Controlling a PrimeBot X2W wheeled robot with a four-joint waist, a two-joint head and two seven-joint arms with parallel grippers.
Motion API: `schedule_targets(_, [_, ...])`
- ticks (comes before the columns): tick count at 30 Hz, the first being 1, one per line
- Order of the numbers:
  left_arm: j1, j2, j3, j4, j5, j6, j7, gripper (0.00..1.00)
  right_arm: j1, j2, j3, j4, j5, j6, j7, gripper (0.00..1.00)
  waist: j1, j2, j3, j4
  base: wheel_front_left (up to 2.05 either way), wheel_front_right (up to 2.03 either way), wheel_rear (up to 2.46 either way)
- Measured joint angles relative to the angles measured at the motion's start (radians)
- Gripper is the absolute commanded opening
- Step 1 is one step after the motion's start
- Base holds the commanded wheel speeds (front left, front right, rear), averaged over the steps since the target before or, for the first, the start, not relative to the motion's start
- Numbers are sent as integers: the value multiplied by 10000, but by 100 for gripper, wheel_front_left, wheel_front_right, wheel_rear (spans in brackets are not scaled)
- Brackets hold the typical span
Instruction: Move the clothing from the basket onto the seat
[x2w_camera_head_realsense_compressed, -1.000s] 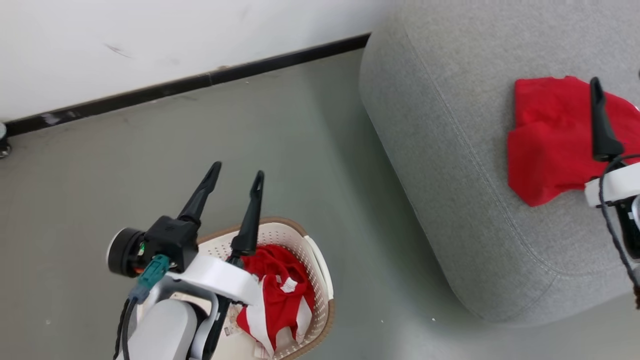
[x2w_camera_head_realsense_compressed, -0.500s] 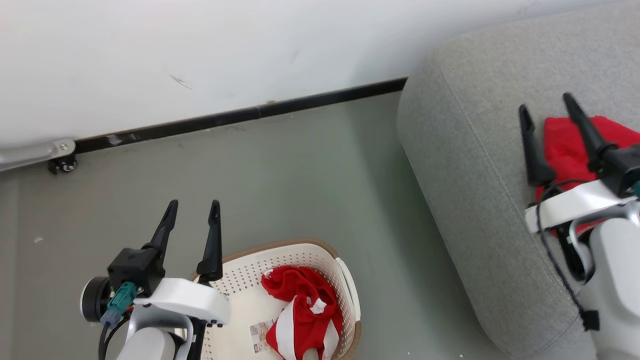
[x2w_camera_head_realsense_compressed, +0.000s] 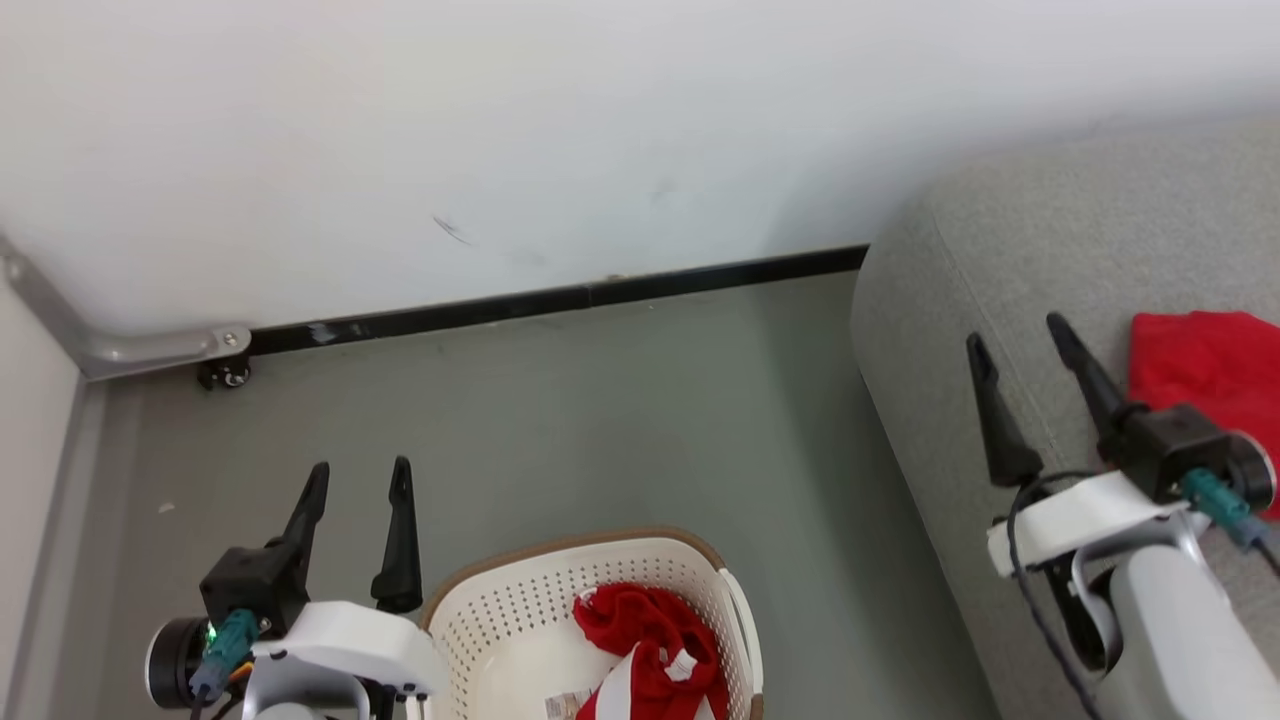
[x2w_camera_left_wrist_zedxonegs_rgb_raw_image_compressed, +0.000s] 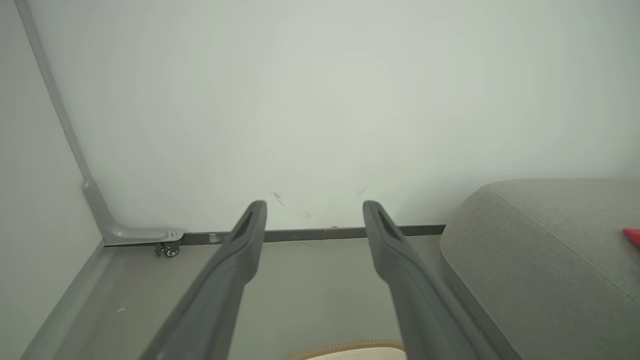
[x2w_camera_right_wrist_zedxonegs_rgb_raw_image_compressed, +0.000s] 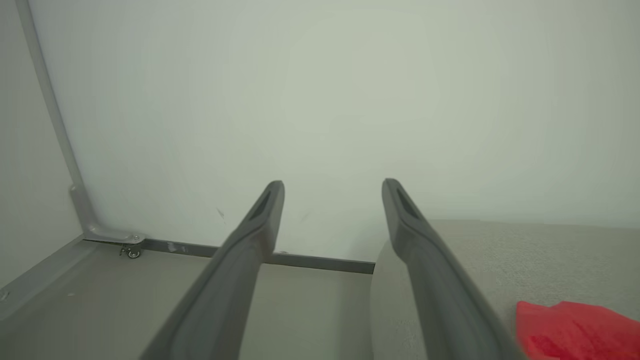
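mossy: Head camera's tipped up since a second ago, so the wall (x2w_camera_head_realsense_compressed: 600, 120) fills more of the shot and the basket (x2w_camera_head_realsense_compressed: 560, 548) sits at the bottom edge. That's the view shifting, not the basket. What really moved is the right gripper (x2w_camera_head_realsense_compressed: 1015, 332): it's come off the red piece (x2w_camera_head_realsense_compressed: 1200, 365) lying on the seat (x2w_camera_head_realsense_compressed: 1000, 250) and is now just left of it, jaws wide apart, holding nothing.

tink: So next is the rest of the clothing (x2w_camera_head_realsense_compressed: 640, 625)?

mossy: Reckon so. It's heaped in the right half of the basket. The left gripper (x2w_camera_head_realsense_compressed: 359, 470) is the nearer one, just beside the basket's left rim, also spread wide and empty. Catch is, its fingers point up at the wall and the heap lies behind and to the right of the tips, so it'd have to turn and dip.

tink: Which way does the heap run?

mossy: Long axis looks top-to-bottom in the head view, white-striped end toward the robot, but the frame cuts it off, so can't be sure.
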Motion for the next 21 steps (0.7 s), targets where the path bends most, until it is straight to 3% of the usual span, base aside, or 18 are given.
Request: schedule_targets(21, [1126, 0, 245, 244, 113, 176, 0, 100, 2147, 771, -261, -426, -169, 0, 151, 100, -1, 0, -1271, 639, 0, 0, 0])
